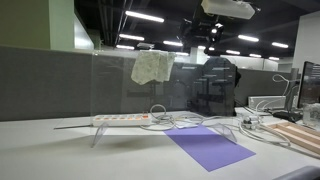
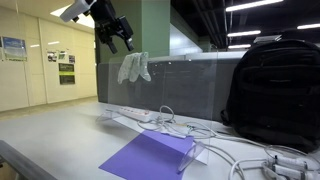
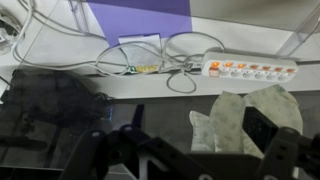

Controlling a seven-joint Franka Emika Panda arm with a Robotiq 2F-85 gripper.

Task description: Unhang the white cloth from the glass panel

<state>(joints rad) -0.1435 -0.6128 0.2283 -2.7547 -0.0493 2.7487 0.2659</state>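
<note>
The white cloth (image 1: pixel 152 67) hangs folded over the top edge of the glass panel (image 1: pixel 120 85). It also shows in an exterior view (image 2: pixel 134 67). My gripper (image 2: pixel 116 38) is open and hovers just above the cloth, slightly to one side, not touching it. In the wrist view the cloth (image 3: pixel 243 122) lies below, between my spread dark fingers (image 3: pixel 195 150), closer to the right finger. Nothing is held.
A white power strip (image 1: pixel 125 119) with tangled cables lies at the panel's foot, also seen from the wrist (image 3: pixel 250 68). A purple sheet (image 2: pixel 150 155) lies on the desk. A black backpack (image 2: pixel 275 90) stands behind the glass. A monitor (image 1: pixel 310 85) is at the edge.
</note>
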